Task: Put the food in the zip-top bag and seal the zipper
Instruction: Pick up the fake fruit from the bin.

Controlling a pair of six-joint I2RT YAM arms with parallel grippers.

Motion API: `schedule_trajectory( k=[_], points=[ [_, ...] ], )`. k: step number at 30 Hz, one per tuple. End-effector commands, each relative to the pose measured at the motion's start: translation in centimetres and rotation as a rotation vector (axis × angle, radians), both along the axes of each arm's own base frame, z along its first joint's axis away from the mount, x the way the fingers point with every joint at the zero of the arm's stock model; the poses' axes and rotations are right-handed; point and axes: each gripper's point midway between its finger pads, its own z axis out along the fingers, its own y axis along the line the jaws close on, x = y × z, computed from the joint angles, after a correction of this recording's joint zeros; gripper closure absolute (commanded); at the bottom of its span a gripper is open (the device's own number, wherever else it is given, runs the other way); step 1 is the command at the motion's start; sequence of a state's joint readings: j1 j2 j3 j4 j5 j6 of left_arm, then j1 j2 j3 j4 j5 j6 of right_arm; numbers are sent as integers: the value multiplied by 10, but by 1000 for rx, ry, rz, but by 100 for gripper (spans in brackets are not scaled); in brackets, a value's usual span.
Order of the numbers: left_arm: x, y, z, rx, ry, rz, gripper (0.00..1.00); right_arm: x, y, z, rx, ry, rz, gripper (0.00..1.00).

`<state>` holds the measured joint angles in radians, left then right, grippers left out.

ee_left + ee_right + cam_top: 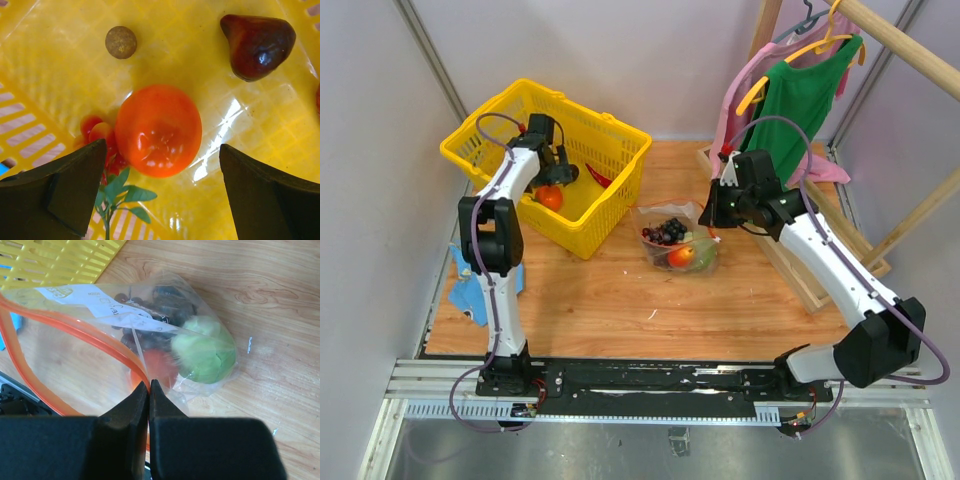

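— The left pincer [161, 150]?
— Gaping, holding nothing; the red round fruit [159, 130] sits just ahead of it in the yellow basket [60, 60].
— The right pincer [149, 390]?
— Clamped on the zipper [95, 337]; the zip-top bag [60, 365] with the green ball [205, 352] lies just beyond

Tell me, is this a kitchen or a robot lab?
Likely a robot lab: two arms bolted to a metal rail, plain walls boxing in the wooden table, toy fruit in a yellow basket.
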<state>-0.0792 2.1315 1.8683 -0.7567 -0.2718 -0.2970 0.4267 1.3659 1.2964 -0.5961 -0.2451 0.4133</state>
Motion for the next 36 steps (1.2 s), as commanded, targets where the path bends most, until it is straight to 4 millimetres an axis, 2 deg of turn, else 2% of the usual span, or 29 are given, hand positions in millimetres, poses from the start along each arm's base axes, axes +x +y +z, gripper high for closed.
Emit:
schedule_trajectory(
  k=[1,10,15,18,23,31,36],
  points=[
    [9,-1,-19,-18,28,-22,2,7,0,3,-2,-8,8,97],
    [-4,-15,-62,-95,136,-61,10,13,2,1,-7,0,8,97],
    [-9,-24,-71,-138,163,-79,16,14,3,1,-4,2,12,97],
    [-12,-30,-72,-168,169,-90,24,14,3,1,-4,3,12,97],
    [-13,-36,-49,-189,130,-108,35,13,3,2,-3,0,12,97],
    [-17,-53,-1,-208,39,-150,37,10,2,6,2,-7,12,97],
    [-23,-63,18,-234,2,-176,38,8,1,8,7,-11,11,97]
  ],
)
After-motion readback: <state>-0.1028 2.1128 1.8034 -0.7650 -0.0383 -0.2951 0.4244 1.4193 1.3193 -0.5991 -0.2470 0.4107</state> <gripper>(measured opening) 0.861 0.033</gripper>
